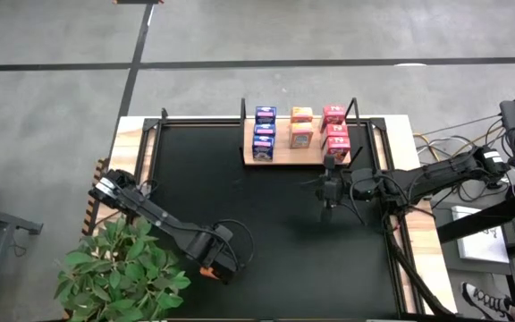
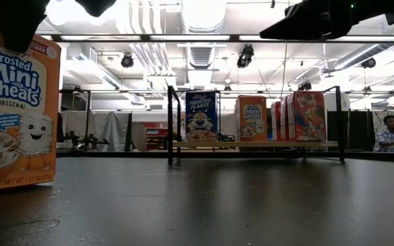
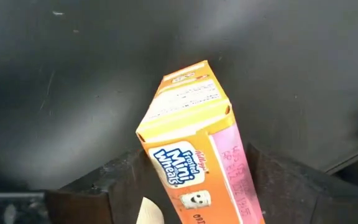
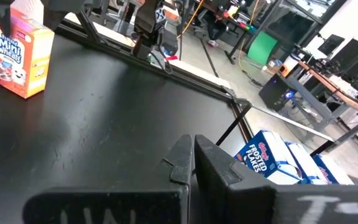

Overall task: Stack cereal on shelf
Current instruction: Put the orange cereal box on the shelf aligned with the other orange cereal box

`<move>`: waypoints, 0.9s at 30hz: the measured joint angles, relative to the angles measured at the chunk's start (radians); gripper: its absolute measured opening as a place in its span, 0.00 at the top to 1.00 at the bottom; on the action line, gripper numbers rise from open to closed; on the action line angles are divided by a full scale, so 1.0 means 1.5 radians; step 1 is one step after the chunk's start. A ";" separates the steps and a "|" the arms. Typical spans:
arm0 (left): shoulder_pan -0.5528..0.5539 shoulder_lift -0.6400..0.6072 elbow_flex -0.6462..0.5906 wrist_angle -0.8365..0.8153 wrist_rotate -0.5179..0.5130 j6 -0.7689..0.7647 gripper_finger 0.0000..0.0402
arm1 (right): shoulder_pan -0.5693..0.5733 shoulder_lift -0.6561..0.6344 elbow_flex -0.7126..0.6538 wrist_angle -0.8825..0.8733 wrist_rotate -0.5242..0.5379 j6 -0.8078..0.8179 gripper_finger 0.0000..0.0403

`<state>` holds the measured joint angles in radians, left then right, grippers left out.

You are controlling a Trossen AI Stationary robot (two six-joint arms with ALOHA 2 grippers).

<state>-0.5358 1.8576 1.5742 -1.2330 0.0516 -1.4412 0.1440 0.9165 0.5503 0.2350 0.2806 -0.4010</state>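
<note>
Orange cardboard cereal box (image 3: 194,140) btwn left pincer (image 3: 185,186) fingers, matte black mat (image 1: 266,224)

Orange Frosted Mini-Wheats box (image 2: 16,102) at the frame's left (pink top panel, blue lettering); on the light-wood shelf (image 1: 286,157), blue Frosted Flakes boxes (image 1: 264,134), orange boxes (image 1: 301,127), red-pink boxes (image 1: 335,131); black mat (image 1: 257,224).

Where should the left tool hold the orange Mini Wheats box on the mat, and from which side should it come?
Grip the orange Mini Wheats box across its broad front and back faces near the top, coming from above. It stands upright alone on the black mat, so the top is free, and the left tool already sits over it, a finger on each side. The narrow width likely fits its opening.
</note>
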 joint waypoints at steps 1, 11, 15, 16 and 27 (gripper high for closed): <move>0.001 0.000 0.000 0.000 0.000 0.002 0.40 | 0.000 0.000 0.000 -0.001 0.000 0.000 0.98; 0.033 -0.002 0.001 0.003 -0.063 0.138 0.49 | 0.000 -0.022 0.000 -0.062 0.000 0.044 0.98; 0.066 -0.005 0.001 0.027 -0.089 0.238 0.49 | 0.003 -0.071 -0.001 -0.124 -0.003 0.106 0.98; 0.074 -0.005 0.001 0.033 -0.089 0.259 0.49 | 0.005 -0.084 -0.004 -0.134 -0.010 0.117 0.98; 0.143 -0.007 0.046 0.101 -0.088 0.598 0.50 | 0.015 -0.191 -0.064 -0.128 -0.075 0.131 0.98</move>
<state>-0.3207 1.8478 1.6424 -1.0819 -0.0811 -0.5449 0.1661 0.6300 0.4546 0.0424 0.1682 -0.2051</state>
